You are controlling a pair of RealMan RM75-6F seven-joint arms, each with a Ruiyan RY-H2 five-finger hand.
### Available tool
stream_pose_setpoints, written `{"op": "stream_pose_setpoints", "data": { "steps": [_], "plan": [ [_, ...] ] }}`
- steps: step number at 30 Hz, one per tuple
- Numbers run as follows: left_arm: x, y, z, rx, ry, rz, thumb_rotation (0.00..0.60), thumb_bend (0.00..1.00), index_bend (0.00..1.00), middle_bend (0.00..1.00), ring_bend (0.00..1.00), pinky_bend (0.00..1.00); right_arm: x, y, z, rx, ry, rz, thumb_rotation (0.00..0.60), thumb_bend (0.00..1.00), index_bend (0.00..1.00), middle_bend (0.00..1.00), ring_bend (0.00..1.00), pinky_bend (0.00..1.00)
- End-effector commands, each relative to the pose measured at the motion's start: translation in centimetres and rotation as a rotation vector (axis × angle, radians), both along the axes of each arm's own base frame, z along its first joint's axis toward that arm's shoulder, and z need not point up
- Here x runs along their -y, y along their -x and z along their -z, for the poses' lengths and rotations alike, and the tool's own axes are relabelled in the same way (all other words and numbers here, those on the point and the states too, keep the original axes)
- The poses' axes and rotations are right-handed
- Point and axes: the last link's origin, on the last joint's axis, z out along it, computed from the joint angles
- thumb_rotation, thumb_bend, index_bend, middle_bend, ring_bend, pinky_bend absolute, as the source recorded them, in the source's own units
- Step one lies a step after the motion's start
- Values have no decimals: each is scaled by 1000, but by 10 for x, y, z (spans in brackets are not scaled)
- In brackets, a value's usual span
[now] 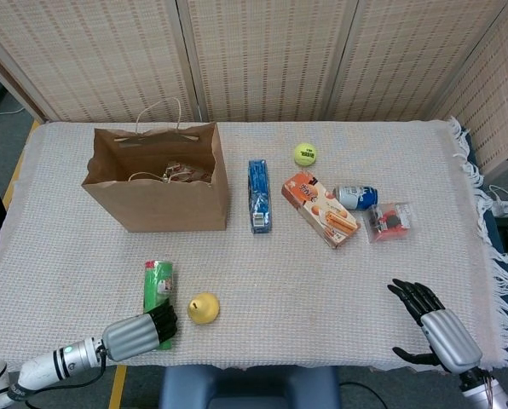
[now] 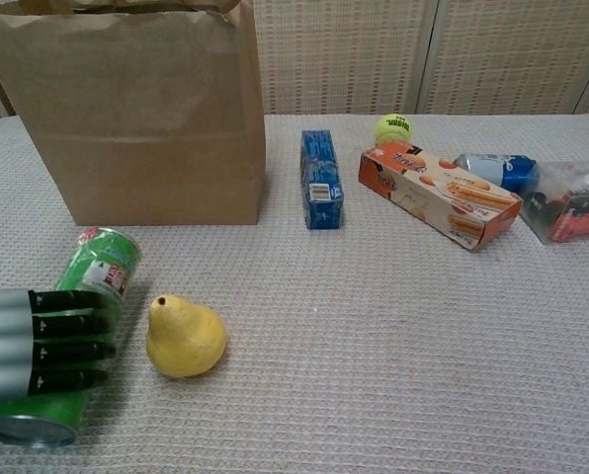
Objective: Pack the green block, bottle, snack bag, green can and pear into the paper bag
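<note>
Left hand [image 2: 38, 344] curled over my can [image 2: 77, 311], lying near-to-far, pear [image 2: 184, 337] just right; grip unclear.

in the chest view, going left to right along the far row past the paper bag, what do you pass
blue box → tennis ball → orange snack box → blue can → clear bag of red bits
</note>
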Motion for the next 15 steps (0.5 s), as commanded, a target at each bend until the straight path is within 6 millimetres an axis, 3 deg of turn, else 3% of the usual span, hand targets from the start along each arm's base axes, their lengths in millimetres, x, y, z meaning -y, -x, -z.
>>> {"op": "stream_pose_setpoints", "data": {
  "steps": [1, 10, 15],
  "plan": [
    [-14, 1, -24, 69, -106, -69, 600, 604, 654, 660, 608, 739, 0, 0, 0, 0, 0, 0, 600, 58, 0, 0, 0, 0],
    [-52, 6, -83, 260, -414, -219, 600, 603, 659, 664, 609, 738, 0, 0, 0, -3, 3, 1, 600, 57, 0, 0, 0, 0],
    [-65, 5, -101, 365, -513, -284, 600, 603, 662, 665, 610, 738, 0, 0, 0, -4, 5, 1, 600, 58, 0, 0, 0, 0]
  ]
}}
